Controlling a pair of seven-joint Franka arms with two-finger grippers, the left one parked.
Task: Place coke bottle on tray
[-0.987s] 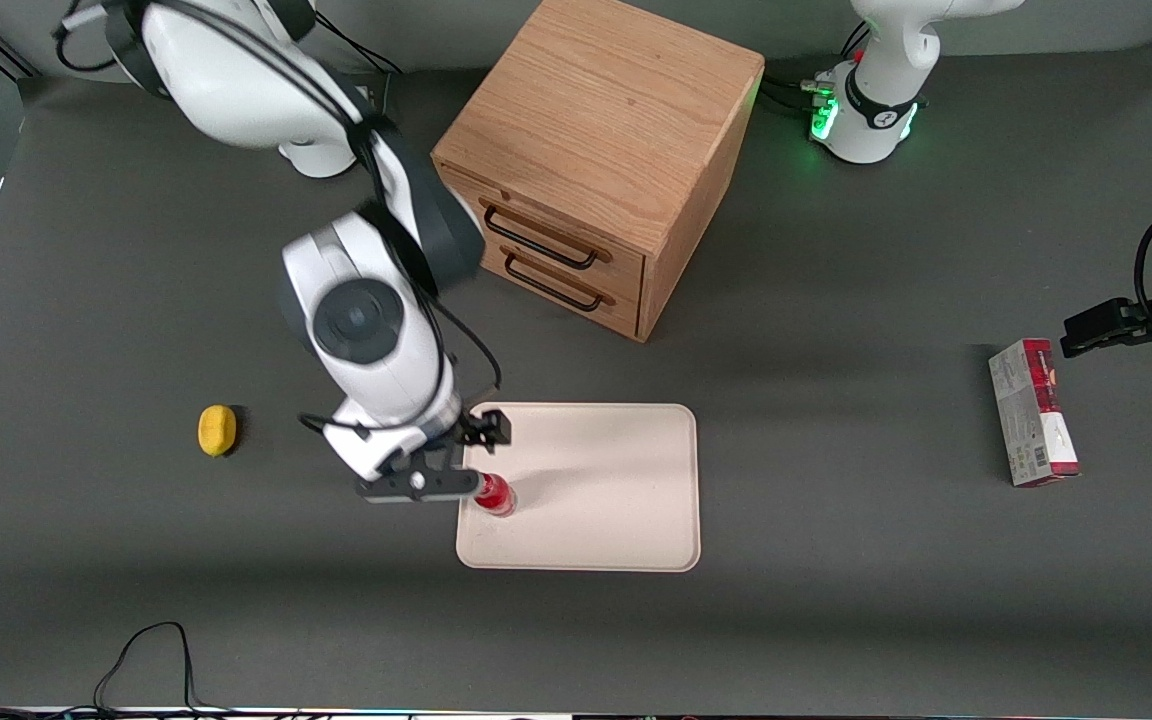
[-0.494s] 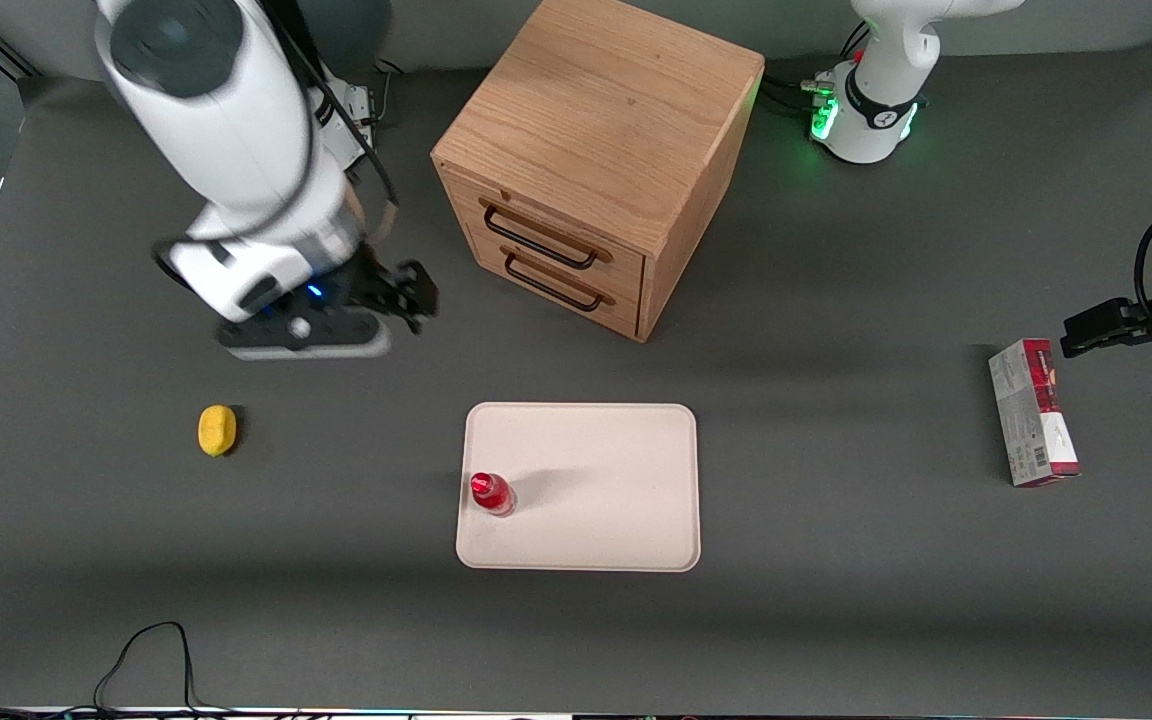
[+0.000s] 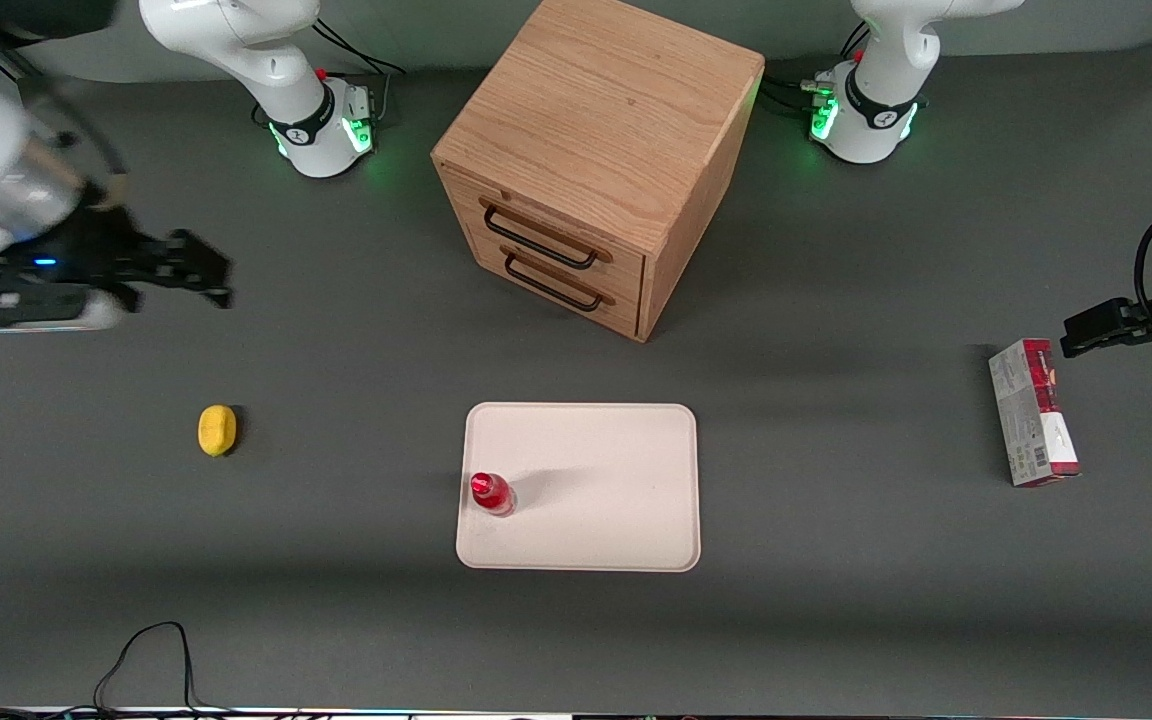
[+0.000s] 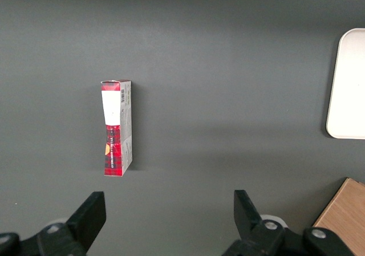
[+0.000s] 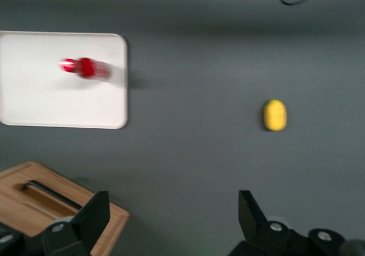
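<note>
- Front view: high, looking down on the whole table.
- Right wrist view: looks down from above the gripper; shares tray with front view.
- Left wrist view: downward over the parked arm's end.

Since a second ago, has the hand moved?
Yes. The hand is open, has left the coke bottle on the tray, now past the lemon.

One coke bottle stands upright on the one tray, near its edge toward the working arm's end of the table. There is one wooden box with two drawers, farther from the front camera than the tray, one yellow lemon toward the working arm's end and one red-and-grey carton toward the parked arm's end. One gripper, its fingers spread and empty, hangs high at the working arm's end, well apart from the bottle.
</note>
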